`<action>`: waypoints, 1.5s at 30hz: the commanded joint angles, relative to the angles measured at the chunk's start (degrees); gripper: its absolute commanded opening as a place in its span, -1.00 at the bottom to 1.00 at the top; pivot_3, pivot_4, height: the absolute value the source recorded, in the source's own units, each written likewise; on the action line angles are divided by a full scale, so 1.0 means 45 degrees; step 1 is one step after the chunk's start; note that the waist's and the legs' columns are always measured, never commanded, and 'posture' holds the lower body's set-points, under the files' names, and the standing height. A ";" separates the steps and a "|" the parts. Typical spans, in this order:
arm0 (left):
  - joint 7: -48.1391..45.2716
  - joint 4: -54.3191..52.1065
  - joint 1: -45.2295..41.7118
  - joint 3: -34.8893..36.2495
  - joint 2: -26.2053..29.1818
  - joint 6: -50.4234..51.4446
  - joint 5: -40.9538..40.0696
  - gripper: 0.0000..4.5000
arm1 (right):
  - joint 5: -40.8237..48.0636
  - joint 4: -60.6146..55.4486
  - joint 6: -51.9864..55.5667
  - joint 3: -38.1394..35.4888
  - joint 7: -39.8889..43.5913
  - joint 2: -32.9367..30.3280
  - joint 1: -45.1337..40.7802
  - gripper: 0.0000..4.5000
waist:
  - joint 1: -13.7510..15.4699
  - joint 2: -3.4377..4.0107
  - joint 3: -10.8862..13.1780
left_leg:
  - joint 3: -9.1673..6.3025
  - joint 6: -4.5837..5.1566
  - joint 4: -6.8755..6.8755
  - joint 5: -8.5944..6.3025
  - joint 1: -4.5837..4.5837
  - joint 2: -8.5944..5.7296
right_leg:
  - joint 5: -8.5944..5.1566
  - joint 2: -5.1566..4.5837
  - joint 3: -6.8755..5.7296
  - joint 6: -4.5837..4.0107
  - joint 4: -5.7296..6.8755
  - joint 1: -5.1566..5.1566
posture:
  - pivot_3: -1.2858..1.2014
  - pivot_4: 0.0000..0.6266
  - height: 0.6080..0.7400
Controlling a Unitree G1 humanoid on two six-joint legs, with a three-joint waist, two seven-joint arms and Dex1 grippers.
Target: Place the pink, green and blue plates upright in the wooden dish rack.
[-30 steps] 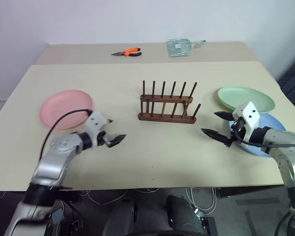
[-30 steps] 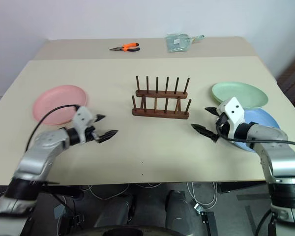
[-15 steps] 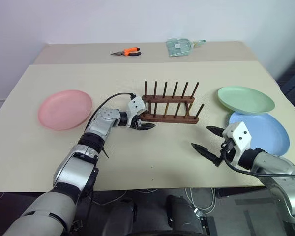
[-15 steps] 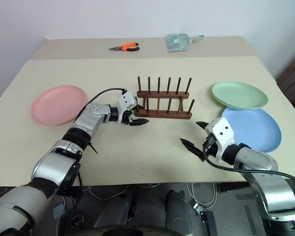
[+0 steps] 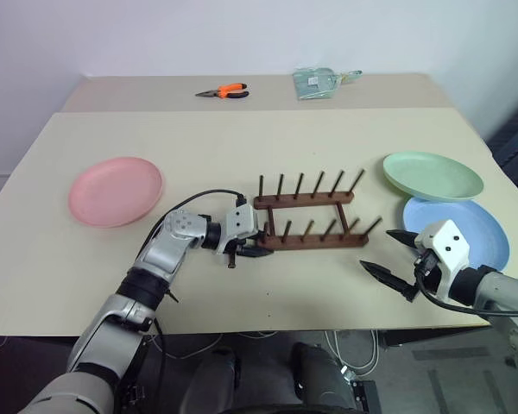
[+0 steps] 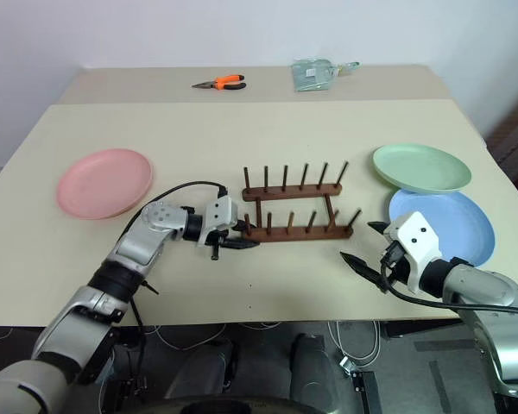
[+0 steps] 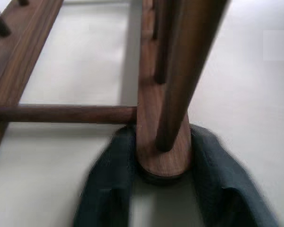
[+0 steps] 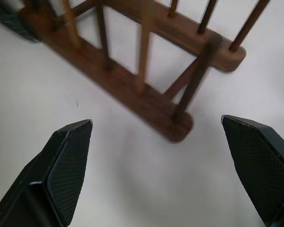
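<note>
**Rack in hand, plates still flat**

Nearest me, the right pincer [image 5: 388,252] hangs spread wide and empty over the desk [image 5: 268,302], just in front of the blue plate [image 5: 470,228]. Level with it, the left pincer [image 5: 242,248] is clamped on the near left corner of the rack [image 5: 311,222], its two fingers [image 7: 109,189] hugging the rounded end of the near base rail. The rack sits mid-desk, its pegs leaning toward the right.

Beyond the blue plate lies the green plate [image 5: 432,175], its near rim overlapping the blue one. The pink plate [image 5: 115,191] lies flat well off to the left. At the far edge are orange pliers [image 5: 223,90] and a clear packet [image 5: 319,82].

No plate is racked yet; this looks like setting the rack in position first. To do it well, I'd slide the rack low and flat so all its feet stay down, square it to the robot, then let go cleanly without nudging it. The free right pincer is best placed to take the blue plate by its rim.
</note>
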 commanded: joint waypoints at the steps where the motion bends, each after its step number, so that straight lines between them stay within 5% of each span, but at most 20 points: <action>1: 0.0749 -0.0563 0.0103 0.0193 0.0359 0.0464 0.0307 0.64 | -0.0247 0.0213 -0.0369 -0.0347 0.0220 -0.0392 0.0157 0.88 | -0.0002 0.0000 0.0000 | 0.0000 0.0000 -0.0001 0.0000 0.0002 0.0000 | -0.0001 0.0000 -0.0001 -0.0001 0.0001 0.0000 | 0.03 -0.52 1.00; 3: 0.1187 -0.0844 0.0209 0.0503 0.0628 0.1215 0.0229 1.00 | -0.0233 0.0328 -0.0281 -0.0347 0.0367 -0.0525 0.0314 0.58 | -0.0005 0.0000 -0.0001 | 0.0001 0.0000 -0.0005 0.0000 0.0005 0.0001 | -0.0002 0.0001 -0.0002 0.0000 0.0002 -0.0001 | 0.03 -0.52 1.00; 6: 0.1289 -0.2265 0.1077 0.1164 0.1538 0.2551 -0.0354 1.00 | -0.0210 0.0034 -0.0265 -0.0242 0.0830 -0.0729 0.0854 -0.10 | -0.0109 0.0004 0.0001 | 0.0008 0.0004 -0.0017 -0.0003 0.0010 0.0006 | 0.0004 0.0002 0.0000 0.0012 0.0003 -0.0008 | 0.03 -0.52 1.00; 10: 0.0944 -0.6174 0.3403 0.1507 0.2644 0.5100 -0.1870 0.33 | -0.0512 -0.0624 -0.0249 0.1049 0.0619 -0.0427 0.0870 -0.99 | -0.0342 0.0015 -0.0001 | 0.0004 0.0009 -0.0040 -0.0008 0.0019 0.0032 | -0.0006 0.0015 0.0001 -0.0004 0.0009 -0.0019 | 0.03 -0.52 1.00; 12: 0.1833 -0.7428 0.3984 0.1066 0.2121 0.5772 -0.1900 -0.09 | -0.1209 -0.0491 -0.0522 0.2058 0.0080 -0.0060 0.0371 -1.00 | -0.0291 0.0021 -0.0002 | 0.0003 0.0007 -0.0029 -0.0009 0.0016 0.0034 | -0.0009 0.0002 0.0001 -0.0009 0.0007 -0.0011 | 0.03 -0.52 1.00; 18: 0.4819 -0.6935 0.4062 -0.0219 0.0337 0.5060 -0.0045 -0.09 | -0.3632 0.1507 -0.1249 0.4246 -0.1792 0.1015 -0.1654 -1.00 | 0.0047 0.0004 0.0006 | 0.0003 0.0004 0.0027 -0.0010 -0.0008 0.0015 | -0.0016 -0.0016 -0.0001 -0.0016 -0.0014 0.0021 | 0.03 -0.52 1.00; 24: 0.8515 -0.3596 0.2336 0.0274 -0.1997 0.4571 0.1082 -0.09 | -0.5141 0.4530 -0.1891 0.4869 -0.3835 0.2393 -0.4866 -1.00 | -0.0005 -0.0018 -0.0010 | 0.0006 0.0006 0.0048 -0.0006 0.0022 -0.0003 | -0.0003 -0.0008 -0.0003 -0.0023 0.0003 0.0049 | 0.03 -0.52 1.00; 29: 0.8371 -0.3515 0.2234 0.0643 -0.1931 0.4546 0.0536 -0.09 | -0.5058 0.5340 -0.2404 0.4744 -0.3707 0.2587 -0.5714 -1.00 | -0.0061 -0.0008 -0.0015 | 0.0004 0.0007 -0.0003 -0.0004 0.0023 -0.0004 | 0.0023 0.0002 -0.0003 0.0026 0.0013 0.0008 | 0.03 -0.52 1.00; 31: 0.7757 -0.4301 0.2694 0.1091 -0.1446 0.4535 -0.0059 -0.11 | -0.4226 0.4809 -0.1949 0.4406 -0.2970 0.2511 -0.5653 -0.77 | -0.0106 -0.0005 -0.0016 | 0.0006 0.0005 -0.0020 -0.0003 0.0016 -0.0001 | 0.0043 0.0008 -0.0001 -0.0006 0.0015 -0.0011 | 0.03 -0.52 1.00; 34: 0.7465 -0.5693 0.3346 0.3904 -0.0738 0.5329 -0.2122 0.29 | -0.2980 0.3019 -0.1695 0.4087 -0.1571 0.2069 -0.5021 -0.18 | -0.0234 0.0009 -0.0006 | 0.0005 0.0006 -0.0031 -0.0004 0.0009 0.0008 | 0.0040 0.0012 0.0001 -0.0006 0.0014 -0.0019 | 0.03 -0.52 1.00; 37: 0.9608 -0.5351 0.2568 0.6803 -0.0242 0.5828 -0.2480 0.97 | -0.2709 0.2140 -0.1325 0.4041 -0.1262 0.1838 -0.4736 0.52 | -0.0304 -0.0002 0.0011 | -0.0016 0.0007 -0.0021 -0.0005 0.0004 0.0013 | 0.0013 0.0016 -0.0008 0.0037 0.0018 -0.0017 | 0.03 -0.52 1.00; 39: 1.1398 -0.4694 0.1526 0.8783 0.0106 0.6405 -0.2713 1.00 | -0.2589 0.1851 -0.1144 0.4207 -0.0953 0.1689 -0.4579 0.96 | -0.0269 -0.0015 0.0019 | -0.0023 0.0005 0.0003 -0.0005 0.0009 0.0014 | 0.0014 0.0017 -0.0012 0.0029 0.0026 -0.0001 | 0.03 -0.52 1.00; 45: 1.5313 -0.2654 0.0290 1.1670 0.1474 0.8399 -0.1832 1.00 | -0.2849 0.2059 -0.1323 0.4928 -0.0546 0.1788 -0.4855 0.96 | -0.0337 -0.0016 0.0006 | -0.0011 -0.0001 -0.0014 -0.0006 0.0023 -0.0016 | 0.0007 0.0002 -0.0001 0.0057 0.0015 0.0005 | 0.03 -0.52 1.00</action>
